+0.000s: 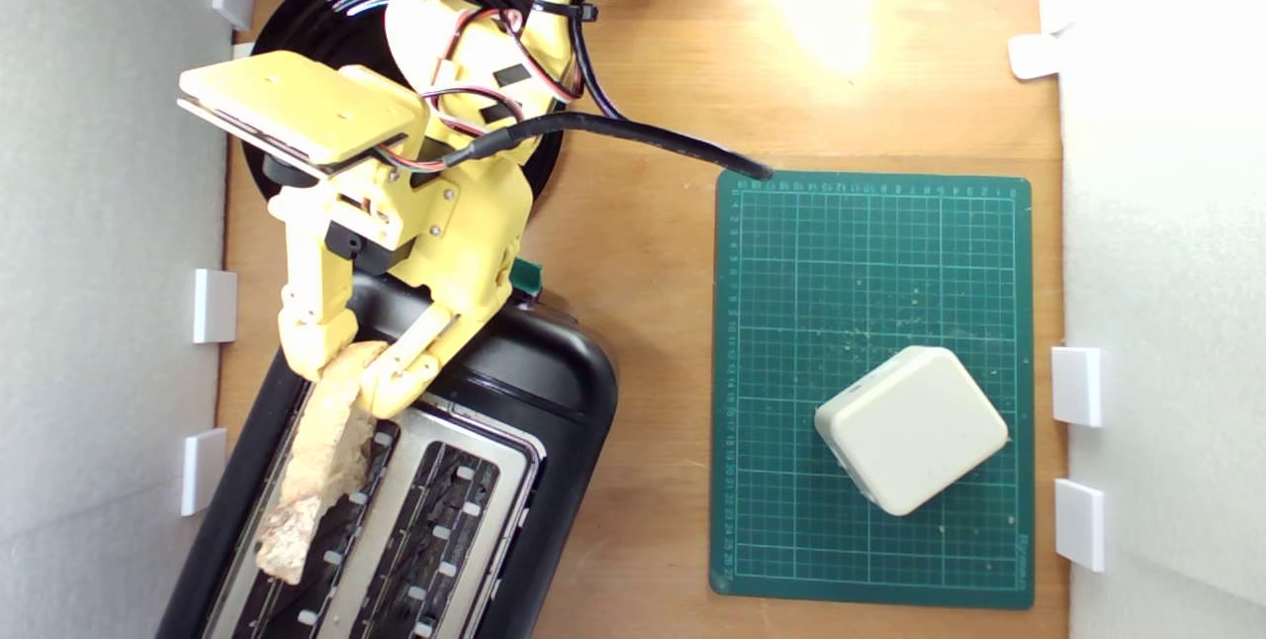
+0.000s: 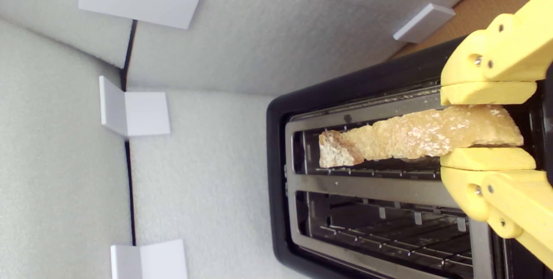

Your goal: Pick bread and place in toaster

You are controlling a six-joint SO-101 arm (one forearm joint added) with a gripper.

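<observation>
We hold the bread [image 2: 414, 136] pinched edge-on at 1 end between the 2 yellow fingers of our gripper [image 2: 486, 125], jaws narrow on its thickness. The slice runs straight out from the jaws, its long axis lined up with the slot of the toaster [image 1: 554, 372] nearer the exterior view's left. It sits over that slot, the other slot bare. We judge that lowering along this line matters most now.

claw [image 2: 488, 126] pinching bread [image 2: 414, 136], edge-on over toaster [image 2: 328, 184] slot
</observation>
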